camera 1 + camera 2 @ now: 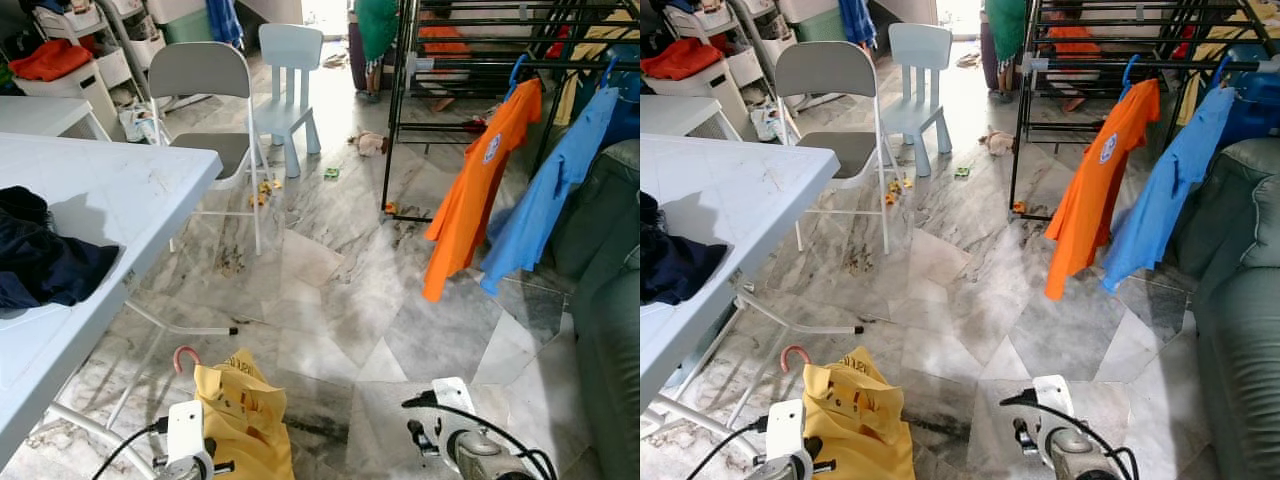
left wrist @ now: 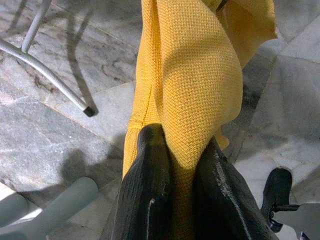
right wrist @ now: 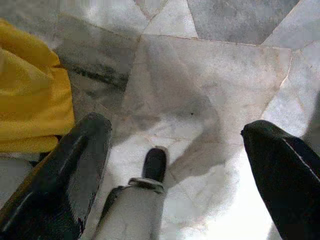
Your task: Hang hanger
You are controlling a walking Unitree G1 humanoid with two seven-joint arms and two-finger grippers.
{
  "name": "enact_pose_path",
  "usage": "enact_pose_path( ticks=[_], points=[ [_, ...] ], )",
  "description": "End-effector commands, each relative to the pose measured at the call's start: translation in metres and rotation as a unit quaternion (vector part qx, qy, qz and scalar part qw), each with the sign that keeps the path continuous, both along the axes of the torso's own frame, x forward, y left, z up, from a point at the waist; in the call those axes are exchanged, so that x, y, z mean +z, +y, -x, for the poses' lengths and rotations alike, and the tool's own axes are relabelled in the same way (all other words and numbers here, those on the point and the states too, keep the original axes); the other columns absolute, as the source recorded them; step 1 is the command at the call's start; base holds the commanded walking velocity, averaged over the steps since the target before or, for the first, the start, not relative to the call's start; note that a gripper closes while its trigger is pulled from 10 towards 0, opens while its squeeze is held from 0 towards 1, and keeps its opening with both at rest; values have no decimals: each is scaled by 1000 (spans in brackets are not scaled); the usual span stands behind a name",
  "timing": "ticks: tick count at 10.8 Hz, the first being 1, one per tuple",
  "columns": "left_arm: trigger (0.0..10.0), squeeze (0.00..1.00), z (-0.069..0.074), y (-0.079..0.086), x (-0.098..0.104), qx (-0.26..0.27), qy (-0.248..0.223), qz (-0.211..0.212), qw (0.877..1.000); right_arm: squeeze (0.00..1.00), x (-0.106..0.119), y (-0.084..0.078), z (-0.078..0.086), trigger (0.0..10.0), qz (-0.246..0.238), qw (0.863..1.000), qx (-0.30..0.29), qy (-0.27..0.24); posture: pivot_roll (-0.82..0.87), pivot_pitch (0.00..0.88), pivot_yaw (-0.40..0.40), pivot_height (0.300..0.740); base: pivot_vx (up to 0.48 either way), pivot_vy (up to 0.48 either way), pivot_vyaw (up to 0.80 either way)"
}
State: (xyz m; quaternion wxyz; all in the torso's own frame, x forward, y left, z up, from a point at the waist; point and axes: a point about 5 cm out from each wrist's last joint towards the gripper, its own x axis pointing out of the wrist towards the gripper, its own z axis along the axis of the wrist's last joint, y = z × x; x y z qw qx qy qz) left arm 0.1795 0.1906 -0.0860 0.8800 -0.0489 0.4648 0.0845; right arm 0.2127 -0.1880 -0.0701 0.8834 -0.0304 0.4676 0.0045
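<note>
rack: the black clothes rack (image 1: 400,110) stands across the room, ahead and to the robot's right, well apart from both arms
garments already up: an orange shirt (image 1: 475,190) and a blue shirt (image 1: 545,195) hang side by side on the rack's rail, each on a blue hook
surface: a white surface (image 1: 90,210) runs along the robot's left with a dark garment (image 1: 40,260) lying on it; it plays no part in the coming move
yellow shirt: the yellow shirt (image 1: 245,420) hangs low by the robot's left side, just above the marble floor (image 1: 330,300), its long axis roughly top to bottom
hanger: a pink hook (image 1: 185,355) curls up just beside the top of the yellow shirt; this looks to be the hanger inside it, the rest hidden by cloth
left pincer: the left pincer (image 2: 175,165) is clamped on a fold of the yellow shirt, cloth pinched between both black fingers
right pincer: the right pincer (image 3: 175,165) is spread wide with nothing between its fingers, pointing down at bare floor, the yellow shirt just off to its side
key relation: the rail lies forward and rightward of the loaded left pincer, and higher; my judgement is the robot must walk closer, then raise the hook toward the rail near the orange shirt
</note>
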Motion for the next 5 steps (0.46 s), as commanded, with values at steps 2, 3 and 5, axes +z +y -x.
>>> enact_pose_path(
  ticks=[2, 3, 5],
  points=[
    [10000, 0, -6, 8, 4, -3, -10, -12, 1000, 0, -1, 1, 2, 10000, -3, 1000, -17, 3, -111, 0, 91, 740, 0, 0, 0],
    [10000, 0, -6, 8, 4, -4, -9, -14, 1000, 0, -2, -1, 3, 10000, 0, 1000, -17, 4, -114, 0, 95, 740, 0, 0, 0],
    [10000, 0, -7, 8, 5, -12, -9, -17, 1000, 0, -3, -7, 7, 10000, 12, 1000, -18, 9, -117, 0, 92, 740, 0, 0, 0]
  ],
)
